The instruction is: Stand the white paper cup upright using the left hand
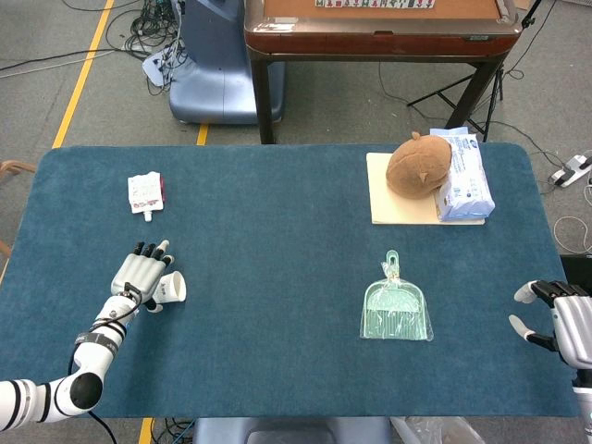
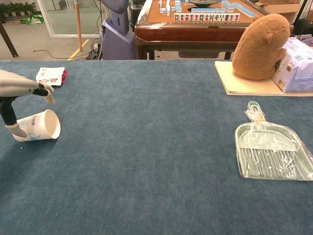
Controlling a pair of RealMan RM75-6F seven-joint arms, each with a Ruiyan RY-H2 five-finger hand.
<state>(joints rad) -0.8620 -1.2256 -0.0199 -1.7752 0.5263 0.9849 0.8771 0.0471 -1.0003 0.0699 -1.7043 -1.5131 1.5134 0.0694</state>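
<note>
near the left edge of the table [image 1: 277,213] the paper cup [image 2: 36,126] lies on its side, mouth toward the middle. the left hand [image 1: 139,275] arches over it, fingers spread above and the thumb against its wall (not closed around it). grasping, lifting and standing it up are left. the right hand [image 1: 564,319] rests open at the right edge.

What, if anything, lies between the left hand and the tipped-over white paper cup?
Nothing visible. The left hand is already over the white paper cup, which lies on its side on the table.
</note>
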